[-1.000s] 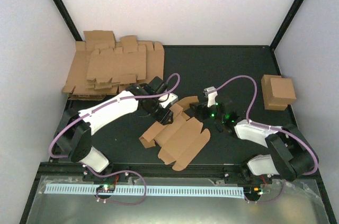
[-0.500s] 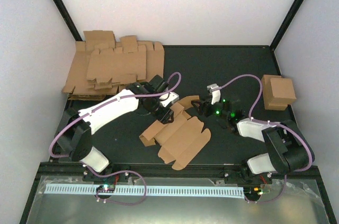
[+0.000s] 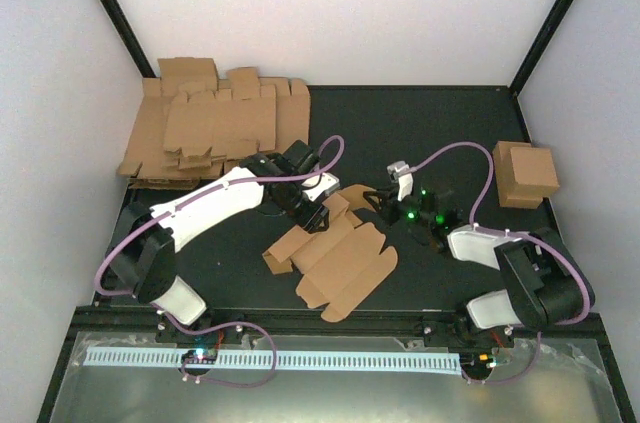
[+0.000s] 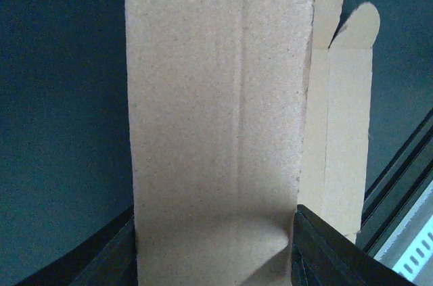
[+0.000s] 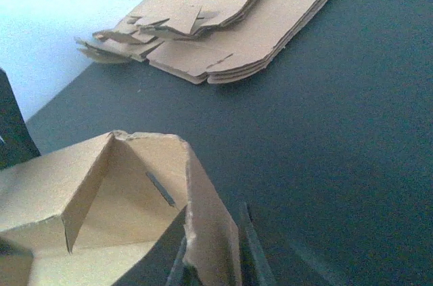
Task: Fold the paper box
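A pile of flat blanks (image 3: pixel 215 128) is stacked at the far left of the table (image 3: pixel 420 123). Toward the middle, the paper box (image 3: pixel 345 258) is spread mostly flat and set obliquely. Its long axis runs roughly from near left to far right, and its far end is turned up between the arms. One panel is grasped across its width by the left gripper (image 3: pixel 314 213) and is dented against a finger. A raised flap is clamped at its edge by the right gripper (image 3: pixel 378 201). A folded box (image 3: pixel 525 173) is placed at the far right, well apart.
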You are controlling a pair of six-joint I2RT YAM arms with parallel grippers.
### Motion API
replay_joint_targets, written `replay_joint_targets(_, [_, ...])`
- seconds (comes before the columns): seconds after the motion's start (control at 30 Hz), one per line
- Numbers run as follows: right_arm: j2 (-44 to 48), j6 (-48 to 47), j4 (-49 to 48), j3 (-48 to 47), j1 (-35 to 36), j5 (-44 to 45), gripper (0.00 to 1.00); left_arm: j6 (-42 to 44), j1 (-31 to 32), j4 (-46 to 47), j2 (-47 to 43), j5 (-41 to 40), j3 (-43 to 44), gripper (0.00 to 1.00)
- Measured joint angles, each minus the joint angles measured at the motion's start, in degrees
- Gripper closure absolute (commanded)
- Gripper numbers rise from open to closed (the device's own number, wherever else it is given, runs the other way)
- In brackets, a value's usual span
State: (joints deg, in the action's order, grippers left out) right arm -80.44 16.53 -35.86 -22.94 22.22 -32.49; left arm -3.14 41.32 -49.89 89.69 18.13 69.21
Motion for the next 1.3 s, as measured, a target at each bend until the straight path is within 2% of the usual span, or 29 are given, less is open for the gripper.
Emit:
replay_joint_targets(0.37, [4.70, -0.33, 4.68, 1.40, 2.67, 2.99, 0.90, -0.04, -0.02, 0.35, 0.57, -0.59, 0.02, 0.45])
replay_joint_targets(0.7, [8.28, 0.83, 9.22, 2.58, 7.69, 8.46, 0.91, -0.31, -0.24, 0.70, 0.85, -1.05, 0.00, 0.46])
replay_joint_targets(1.3, [8.48, 6.36, 14.01, 1.75, 15.30, 17.00, 0.92, -0.46, -0.02, 5.92, -1.05, -3.13, -5.11, 0.47])
